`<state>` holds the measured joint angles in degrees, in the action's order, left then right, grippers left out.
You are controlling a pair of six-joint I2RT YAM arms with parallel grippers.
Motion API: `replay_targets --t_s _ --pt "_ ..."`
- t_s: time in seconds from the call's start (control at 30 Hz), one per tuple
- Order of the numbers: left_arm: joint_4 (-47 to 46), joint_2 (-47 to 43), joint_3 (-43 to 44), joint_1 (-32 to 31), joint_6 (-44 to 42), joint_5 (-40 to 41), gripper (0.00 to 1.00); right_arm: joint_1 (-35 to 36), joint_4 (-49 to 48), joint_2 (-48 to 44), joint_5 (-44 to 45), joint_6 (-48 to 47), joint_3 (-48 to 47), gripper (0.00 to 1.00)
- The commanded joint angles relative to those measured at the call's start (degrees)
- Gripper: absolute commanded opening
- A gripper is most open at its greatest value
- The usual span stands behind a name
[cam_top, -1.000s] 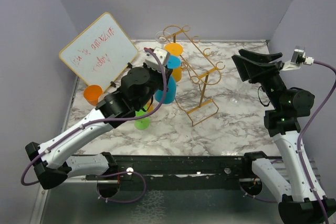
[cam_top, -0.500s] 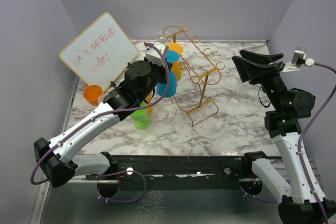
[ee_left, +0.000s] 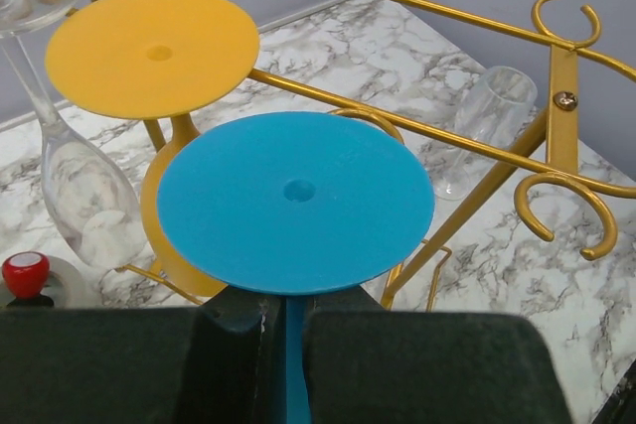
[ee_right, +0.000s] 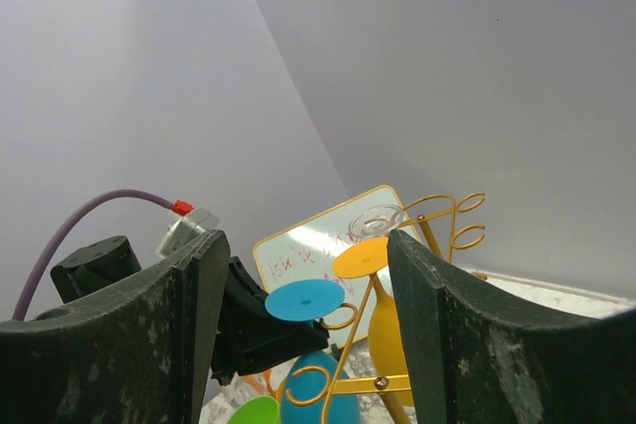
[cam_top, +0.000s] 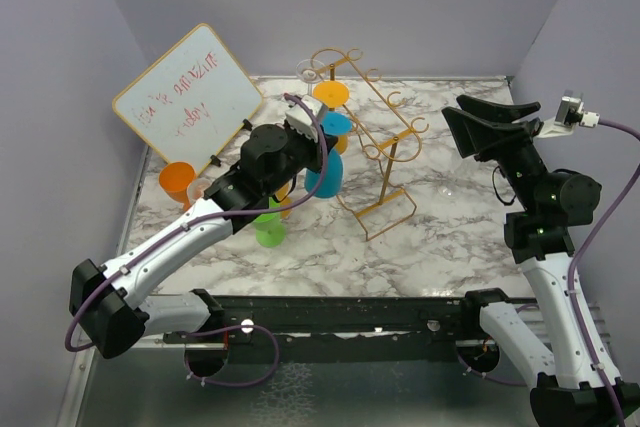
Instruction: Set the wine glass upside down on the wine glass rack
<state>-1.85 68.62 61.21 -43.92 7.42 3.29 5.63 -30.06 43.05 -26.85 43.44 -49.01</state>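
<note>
The left gripper (ee_left: 286, 313) has dipped and slid a little toward the right of the top view. It carries the blue wine glass (cam_top: 325, 169) upside down, its jaws pinching the stem just under the round foot. Half a second ago the foot stood higher, level with the hanging orange wine glass (cam_top: 331, 94). Now it sits lower and nearer the middle of the frame, against the near side of the gold wine glass rack (cam_top: 388, 152). The arm's elbow has also stretched further up the picture.

In the left wrist view the blue foot fills the centre, with a rack rail and a curled hook showing behind its upper right edge. Whether the stem has entered a slot I cannot tell. I judge the hanging is not done, since the grip is not released. A clear glass (ee_left: 84, 196) hangs at left.

The right gripper (ee_right: 306, 245) (idle at the right edge) has not shifted, jaws spread wide and holding nothing.
</note>
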Motion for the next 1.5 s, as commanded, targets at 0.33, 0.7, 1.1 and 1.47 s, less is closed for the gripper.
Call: replay_targets --t_s 0.33,0.7,1.1,1.47 --pt "-8.6 0.1 -2.8 0.2 -0.3 -6.4 0.00 0.1 0.6 -1.0 -0.5 -0.2 0.3 0.70" --pt "-10.6 2.0 -3.0 0.3 0.1 -7.0 0.00 0.2 0.5 -1.2 -0.6 0.2 0.5 0.70" --pt "-13.2 4.6 -3.4 0.3 1.1 -6.8 0.00 0.1 0.8 -1.5 -0.6 0.1 0.8 0.70" --pt "-14.0 3.7 -5.3 0.4 2.9 -8.4 0.32 0.1 1.3 -1.5 -0.7 0.0 0.6 0.70"
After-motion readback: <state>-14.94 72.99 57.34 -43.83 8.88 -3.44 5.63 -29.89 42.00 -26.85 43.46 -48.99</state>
